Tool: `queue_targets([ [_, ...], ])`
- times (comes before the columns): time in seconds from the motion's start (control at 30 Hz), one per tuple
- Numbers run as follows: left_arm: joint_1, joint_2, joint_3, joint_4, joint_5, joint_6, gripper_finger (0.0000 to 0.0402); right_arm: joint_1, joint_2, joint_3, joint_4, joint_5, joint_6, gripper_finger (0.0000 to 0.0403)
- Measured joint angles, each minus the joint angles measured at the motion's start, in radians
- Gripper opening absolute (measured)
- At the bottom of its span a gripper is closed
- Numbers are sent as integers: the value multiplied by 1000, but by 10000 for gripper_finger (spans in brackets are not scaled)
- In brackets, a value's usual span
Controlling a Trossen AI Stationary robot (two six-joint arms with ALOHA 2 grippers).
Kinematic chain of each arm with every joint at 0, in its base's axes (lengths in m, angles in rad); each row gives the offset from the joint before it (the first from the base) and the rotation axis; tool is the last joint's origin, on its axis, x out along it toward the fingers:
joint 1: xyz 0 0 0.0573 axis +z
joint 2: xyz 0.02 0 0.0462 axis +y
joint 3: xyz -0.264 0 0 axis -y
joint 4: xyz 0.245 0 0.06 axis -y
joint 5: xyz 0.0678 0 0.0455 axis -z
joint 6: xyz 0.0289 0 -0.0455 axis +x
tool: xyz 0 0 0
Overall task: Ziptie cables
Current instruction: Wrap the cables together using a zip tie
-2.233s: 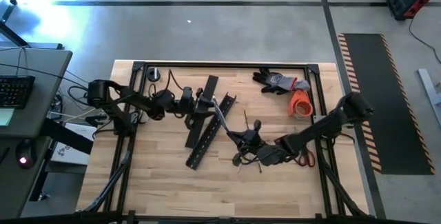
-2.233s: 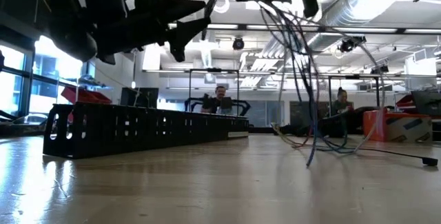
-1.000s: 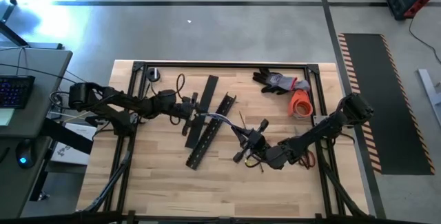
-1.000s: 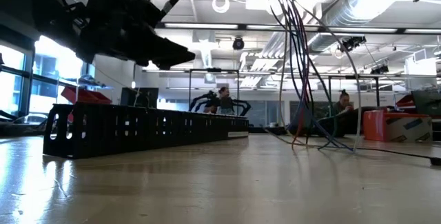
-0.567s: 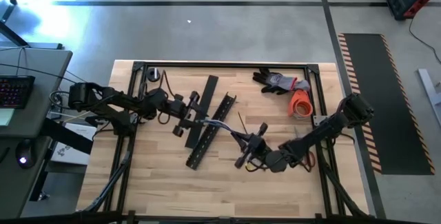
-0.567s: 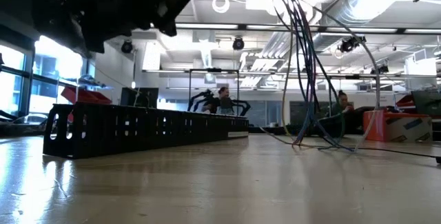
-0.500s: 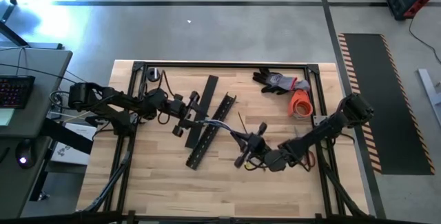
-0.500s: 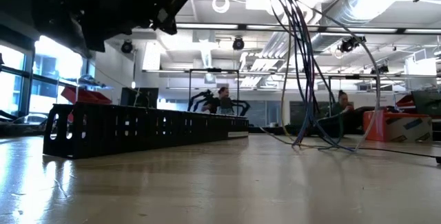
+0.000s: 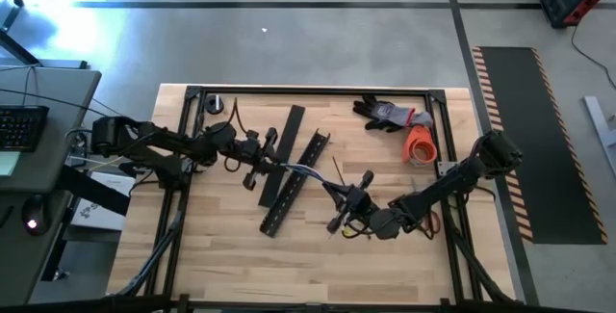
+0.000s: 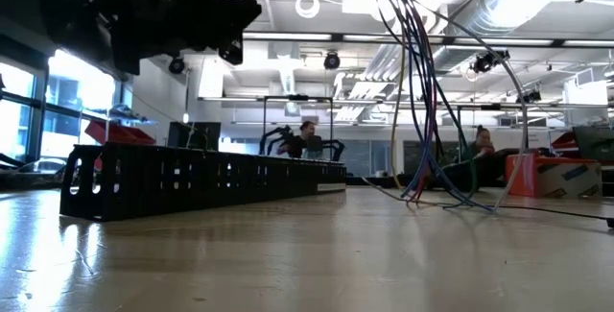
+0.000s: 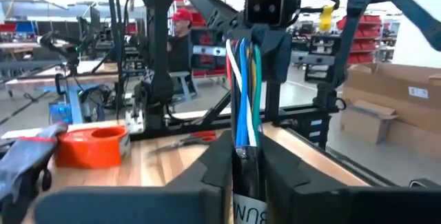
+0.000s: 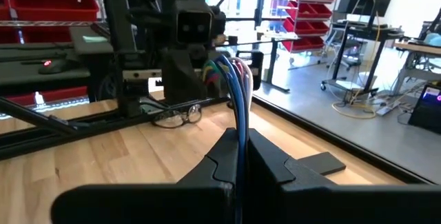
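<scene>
Between the two dark fingers of the left gripper, a bundle of thin wires (red, white, blue and green strands) rises straight ahead, pinched tightly at its near end. Directly beyond, the other arm's black gripper faces this one and clasps the far end of the same bundle. Off to one side on the wooden table lies an orange tape roll, with red-handled scissors nearer the fingers.

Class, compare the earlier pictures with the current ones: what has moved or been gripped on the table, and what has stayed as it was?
The left tool drew back toward its own side and shut on the cables. The right tool stayed shut on their other end, pulling the bundle out nearly straight between the two. The black channel, glove and orange roll have not shifted.
</scene>
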State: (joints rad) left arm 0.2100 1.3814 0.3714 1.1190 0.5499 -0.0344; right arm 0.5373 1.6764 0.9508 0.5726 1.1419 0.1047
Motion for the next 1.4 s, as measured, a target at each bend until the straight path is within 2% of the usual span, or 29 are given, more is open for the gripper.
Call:
queue_targets([
  [0.07,0,-41,0,-46,0,18,8,0,0,0,-8,0,2,0],
  [0.23,-1,-170,0,-262,-7,78,4,-1,0,0,-11,-5,3,0],
  [0.4,-1,-310,17,-476,-69,112,2,-23,0,2,-82,-37,88,12],
  [0.53,-13,-381,114,-796,-169,191,2,-77,0,4,-223,-151,212,76],
  [0.67,-51,-377,254,-1126,-302,284,1,-141,-25,90,-522,-317,308,165],
  [0.8,-99,-318,371,-1316,-389,338,1,-190,-28,276,-950,-453,416,239],
  [0.9,-139,-253,434,-1376,-447,359,0,-216,-11,390,-1111,-521,398,265],
  [1.03,-186,-158,482,-1399,-482,371,0,-240,30,460,-1060,-587,252,269],
  [1.17,-230,-88,521,-1415,-493,387,1,-265,100,469,-949,-664,151,262],
  [1.27,-256,-56,538,-1416,-524,397,1,-285,153,469,-888,-694,115,256],
  [1.4,-281,-39,546,-1413,-535,403,1,-302,168,469,-854,-694,142,244],
])
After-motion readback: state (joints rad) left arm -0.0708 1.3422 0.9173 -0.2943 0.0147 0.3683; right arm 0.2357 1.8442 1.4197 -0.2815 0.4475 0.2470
